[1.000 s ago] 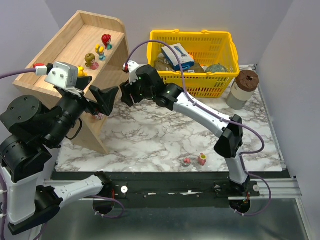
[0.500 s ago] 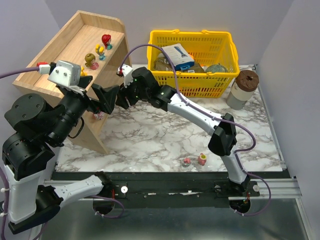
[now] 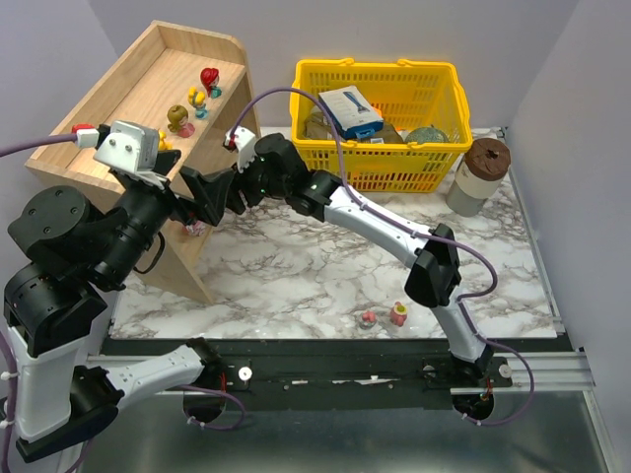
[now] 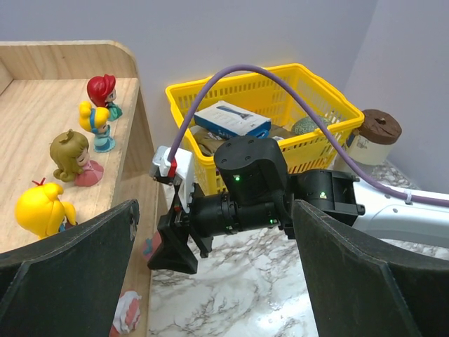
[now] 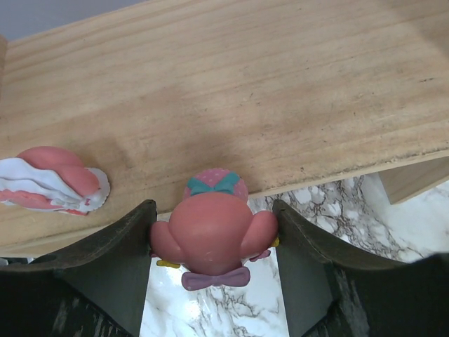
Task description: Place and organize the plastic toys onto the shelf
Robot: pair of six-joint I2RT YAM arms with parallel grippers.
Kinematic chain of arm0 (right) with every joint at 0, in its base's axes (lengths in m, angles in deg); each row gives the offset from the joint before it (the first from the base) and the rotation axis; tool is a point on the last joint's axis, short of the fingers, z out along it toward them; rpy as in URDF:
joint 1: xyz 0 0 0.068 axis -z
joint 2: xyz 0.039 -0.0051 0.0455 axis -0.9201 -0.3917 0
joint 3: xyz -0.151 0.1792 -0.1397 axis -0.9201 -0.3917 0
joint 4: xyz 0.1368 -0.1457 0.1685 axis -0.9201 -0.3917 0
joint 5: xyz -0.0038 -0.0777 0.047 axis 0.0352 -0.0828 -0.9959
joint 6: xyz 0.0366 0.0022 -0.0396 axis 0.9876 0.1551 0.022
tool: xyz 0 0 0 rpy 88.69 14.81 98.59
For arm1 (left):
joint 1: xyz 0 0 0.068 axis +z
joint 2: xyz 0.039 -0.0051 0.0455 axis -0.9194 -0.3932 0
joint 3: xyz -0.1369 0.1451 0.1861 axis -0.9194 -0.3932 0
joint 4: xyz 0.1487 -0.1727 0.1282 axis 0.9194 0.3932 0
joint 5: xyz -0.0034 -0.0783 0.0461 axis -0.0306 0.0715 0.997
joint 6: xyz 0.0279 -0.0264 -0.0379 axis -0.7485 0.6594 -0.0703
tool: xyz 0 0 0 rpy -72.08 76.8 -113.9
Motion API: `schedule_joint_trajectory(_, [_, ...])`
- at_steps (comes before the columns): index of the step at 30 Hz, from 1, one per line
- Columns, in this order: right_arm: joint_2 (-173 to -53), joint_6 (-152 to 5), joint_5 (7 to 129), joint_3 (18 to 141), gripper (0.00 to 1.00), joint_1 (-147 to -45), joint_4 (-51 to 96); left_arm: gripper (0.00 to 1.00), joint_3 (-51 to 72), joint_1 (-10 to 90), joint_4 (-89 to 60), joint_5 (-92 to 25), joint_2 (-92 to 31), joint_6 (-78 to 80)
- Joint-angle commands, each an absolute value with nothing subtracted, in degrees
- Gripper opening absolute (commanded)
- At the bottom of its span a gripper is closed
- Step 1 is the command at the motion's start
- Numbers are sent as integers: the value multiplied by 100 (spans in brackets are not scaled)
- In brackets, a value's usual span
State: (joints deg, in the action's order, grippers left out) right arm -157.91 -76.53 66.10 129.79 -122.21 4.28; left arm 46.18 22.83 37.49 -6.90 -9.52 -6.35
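Up top, a plain pale lilac-grey back wall (image 3: 414,25), matte and evenly lit. A left wall (image 3: 39,49) and a right wall (image 3: 582,128) in the same shade close in at angles. Below, the worktop (image 3: 296,276) is white marble pattern with grey veins, carrying soft shadows. Along its near edge runs a black strip (image 3: 335,347), with an aluminium rail (image 3: 552,370) at the right end. Then comes a dull grey metal sheet (image 3: 394,434).

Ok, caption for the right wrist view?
Right gripper holds a pink figurine at the wooden shelf's edge, near a pink-and-white toy lying there.
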Motion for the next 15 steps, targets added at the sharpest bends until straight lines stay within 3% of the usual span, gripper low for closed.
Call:
schedule_joint_trajectory(1, [-16025,-7606,6483,13226,41,-12310,683,99,4534,2263,3750,-527,-852,-697])
schedule_joint_trajectory(15, [-16342,-7659,6562,13490,44,-12346,736,99,4446,2263,3724,-431,-781,-689])
